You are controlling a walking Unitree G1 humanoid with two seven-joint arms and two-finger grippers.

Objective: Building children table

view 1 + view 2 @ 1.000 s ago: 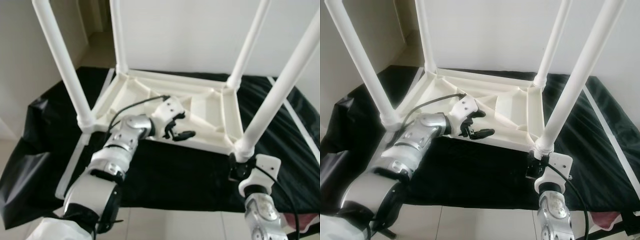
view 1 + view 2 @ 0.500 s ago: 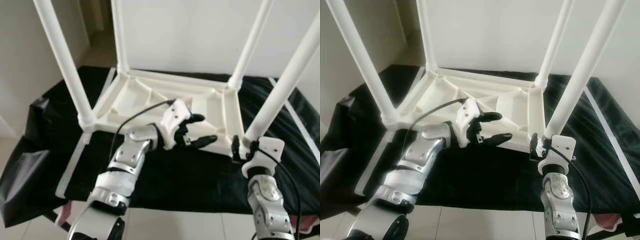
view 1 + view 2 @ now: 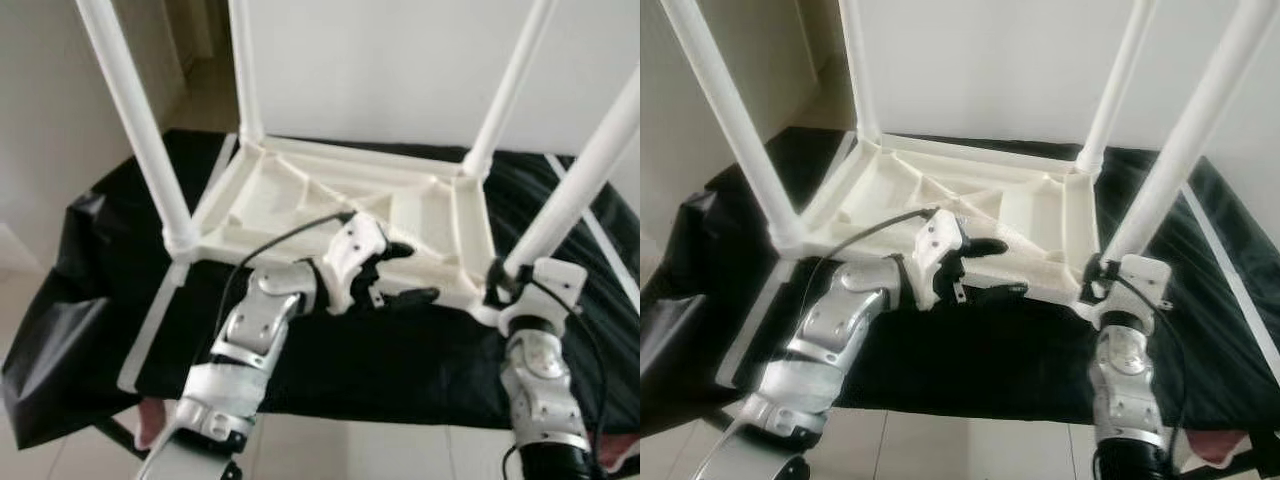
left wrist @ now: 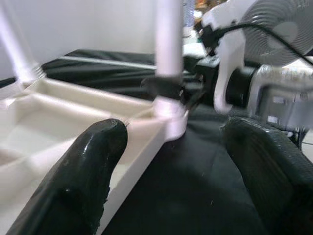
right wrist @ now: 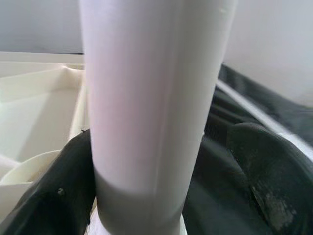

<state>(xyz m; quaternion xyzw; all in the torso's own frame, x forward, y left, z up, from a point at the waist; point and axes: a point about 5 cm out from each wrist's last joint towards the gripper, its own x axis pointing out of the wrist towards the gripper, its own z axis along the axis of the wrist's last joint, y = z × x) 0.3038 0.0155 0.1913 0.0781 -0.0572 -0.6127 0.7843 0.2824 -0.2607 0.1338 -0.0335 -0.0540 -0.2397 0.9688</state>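
over the last second both of my arms moved toward the right of the head view: my left gripper [image 3: 405, 272] left the inside of the frame and reached out past its near rail, and my right gripper [image 3: 497, 290] rose from below the corner to the base of the near right leg [image 3: 585, 180].

at this moment the children table [image 3: 330, 190] lay upside down on the black sheet [image 3: 90, 250] in the middle of the head view, its four white legs pointing up out of the corner sockets. my left gripper hung just in front of the near rail, right of centre, its fingers [image 4: 90, 171] spread apart with nothing between them; in the left wrist view the rail edge sat near one finger, and i could not tell if it touched. my right gripper stood at the lower right corner, its fingers [image 5: 261, 171] on either side of the leg where it enters the socket. one looked pressed to the leg, the other showed a gap, so i could not call it clamped.

i judged that all four legs were already fitted, and that i was steadying or seating this last corner.

no brand, label or writing was readable on the table, the sheet or my arms.
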